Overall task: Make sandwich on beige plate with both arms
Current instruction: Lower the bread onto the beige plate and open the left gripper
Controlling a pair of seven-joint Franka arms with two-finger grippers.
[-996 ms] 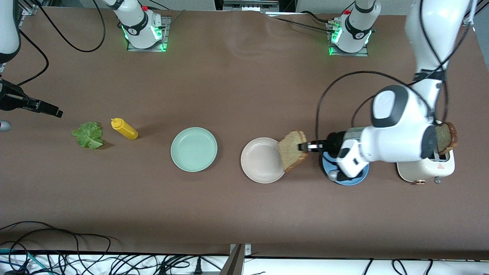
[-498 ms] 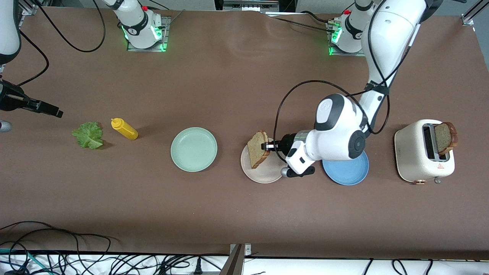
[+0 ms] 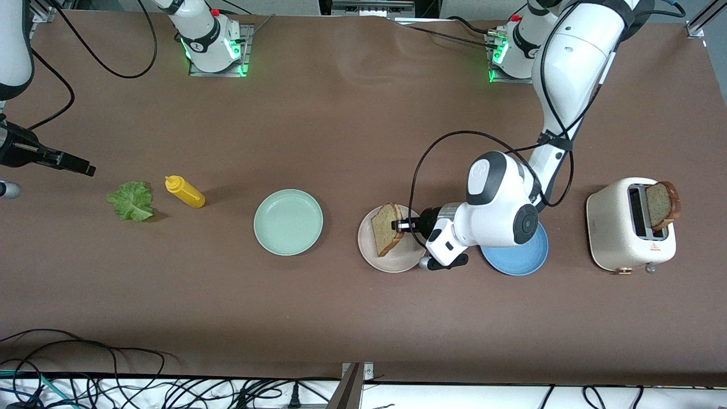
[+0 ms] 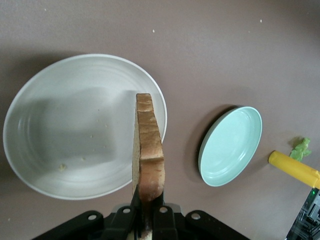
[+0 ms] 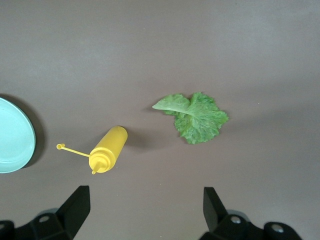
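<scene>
Edgewise, the bread slice (image 3: 388, 229) hung over the beige plate (image 3: 375, 255), pinched by the left gripper (image 3: 401, 225).
Released upright, it could topple off the rim; the right gripper (image 5: 145, 205) waited spread above the lettuce leaf (image 3: 132, 200).

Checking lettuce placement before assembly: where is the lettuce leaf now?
The lettuce leaf lies on the table at the right arm's end, beside the yellow squeeze bottle, with the right gripper above it.
</scene>
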